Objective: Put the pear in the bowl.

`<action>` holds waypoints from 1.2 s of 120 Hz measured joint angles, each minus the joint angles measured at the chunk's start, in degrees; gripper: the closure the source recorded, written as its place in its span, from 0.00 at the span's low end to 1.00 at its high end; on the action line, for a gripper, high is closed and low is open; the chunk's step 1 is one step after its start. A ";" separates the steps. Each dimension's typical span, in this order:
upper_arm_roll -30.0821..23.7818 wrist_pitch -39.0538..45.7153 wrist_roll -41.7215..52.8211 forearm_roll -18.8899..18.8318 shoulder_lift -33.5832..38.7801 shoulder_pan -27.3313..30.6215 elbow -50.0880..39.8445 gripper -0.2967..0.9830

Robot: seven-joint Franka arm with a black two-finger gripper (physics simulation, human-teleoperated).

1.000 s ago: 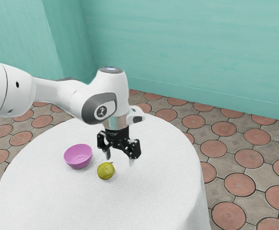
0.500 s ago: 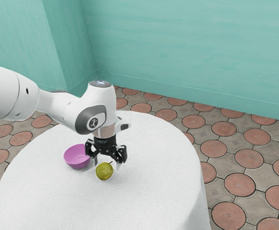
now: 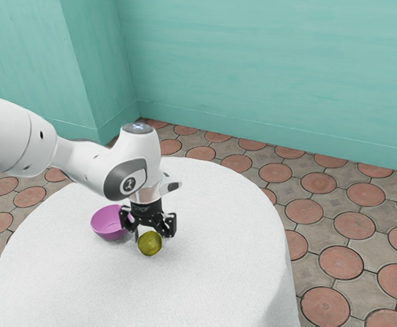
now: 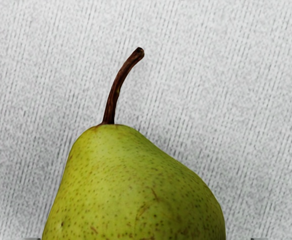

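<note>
- Exterior view: my pincer (image 3: pixel 150 240) is low over the pear (image 3: pixel 150 244), its 2 fingers spread wide enough to straddle the fruit; I judge that I have hold of nothing.
- The pear rests on the white-covered desk (image 3: pixel 212 279), near the pink bowl (image 3: pixel 107 225) and outside it.
- By my judgement, the reach is nearly done; 4 steps are left: close, lift, carry across to the bowl, release.
- My pincer covers part of the bowl's rim on the side toward the pear, and I cannot make out the stem here or exactly how low my farther fingertip sits.
- Wrist view: the pear lies under my hand, its stem (image 4: pixel 117 90) in plain sight, with cloth around it.
- The pear's lower body is cut off by the frame's edge. Just 2 grey slivers of my fingertips peek in there, 1 on each side; the first is close enough to the skin that I cannot rule out a touch.
</note>
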State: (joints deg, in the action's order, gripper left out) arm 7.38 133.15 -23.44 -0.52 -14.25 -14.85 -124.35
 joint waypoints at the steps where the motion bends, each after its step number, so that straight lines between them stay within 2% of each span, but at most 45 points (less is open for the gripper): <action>1: 0.00 0.06 0.00 0.02 -0.01 0.01 -0.03 0.36; 75: 0.00 2.94 -0.06 0.46 -0.74 0.43 -1.53 0.44; 99: 0.00 2.69 -0.11 0.30 2.31 0.69 -1.49 0.46; 123: 0.01 2.50 0.08 -0.16 9.13 6.89 -3.27 0.47; 144: 0.03 2.43 0.65 -0.56 10.02 13.47 -3.66 0.48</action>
State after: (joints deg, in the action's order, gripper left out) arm 7.41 135.58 -22.79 -1.08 -4.23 -1.38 -128.01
